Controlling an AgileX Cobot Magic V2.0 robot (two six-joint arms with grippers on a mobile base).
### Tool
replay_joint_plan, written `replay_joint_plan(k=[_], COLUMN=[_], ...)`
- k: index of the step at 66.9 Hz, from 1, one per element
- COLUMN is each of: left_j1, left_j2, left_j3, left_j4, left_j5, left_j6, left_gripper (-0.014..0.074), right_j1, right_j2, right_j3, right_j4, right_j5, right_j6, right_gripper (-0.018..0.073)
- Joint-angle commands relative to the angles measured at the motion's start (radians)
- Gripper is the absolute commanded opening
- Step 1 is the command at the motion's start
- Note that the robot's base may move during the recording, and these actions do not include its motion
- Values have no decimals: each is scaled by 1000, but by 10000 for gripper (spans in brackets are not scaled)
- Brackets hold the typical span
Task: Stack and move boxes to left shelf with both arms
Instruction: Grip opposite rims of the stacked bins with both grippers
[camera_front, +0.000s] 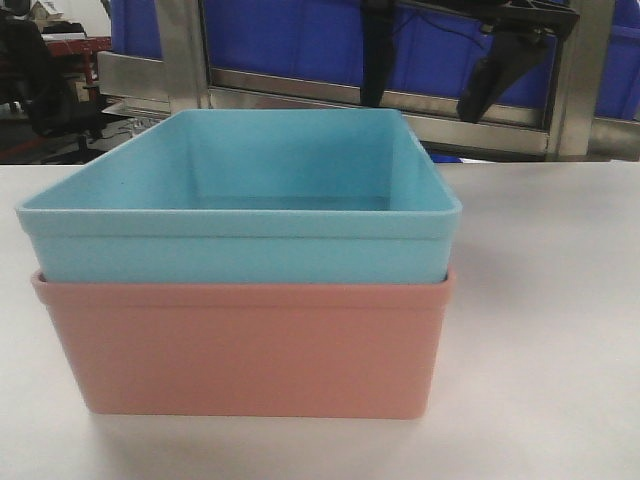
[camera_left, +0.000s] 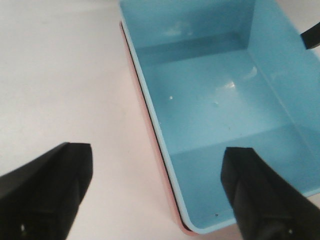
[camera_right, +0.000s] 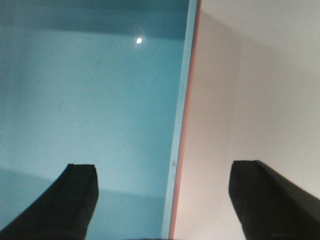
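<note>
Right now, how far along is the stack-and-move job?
Stacking looks done: the blue bin sits nested in the pink bin on the table. In hand: the left tool and right tool hang open, neither straddling a side wall yet, gripping nothing. Left: clamp, lift and carry the stack to the steel rack.

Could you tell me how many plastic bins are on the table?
2. The light blue bin is nested inside the salmon pink bin, which rests on the white table; the pink one's inside is hidden.

The blue box (camera_front: 240, 250) hides the interior of the pink box (camera_front: 250, 350); the shelf (camera_front: 290, 88) is cropped above.
</note>
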Motion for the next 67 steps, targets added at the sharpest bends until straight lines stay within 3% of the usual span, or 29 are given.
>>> replay_joint_plan(k=[1,27,47,67], left_j1=[-5,-5,-5,-5], left_j2=[110,532,688,762], left_j3=[-121,-380,-402,-402], left_j4=[-8,-17,-17,-17], left_j5=[21,95,101,70], left_j6=[0,-34,-78,-78], left_gripper=[542,564,557,452], right_j1=[16,55,55,55], right_j2=[-55,-54,-16,81], right_j3=[-20,183,265,264], right_j4=[-31,-67,-67,-68], right_j5=[-30,-208,-325,-347], right_j6=[-15,-13,-13,-14], right_gripper=[625,625,625,610])
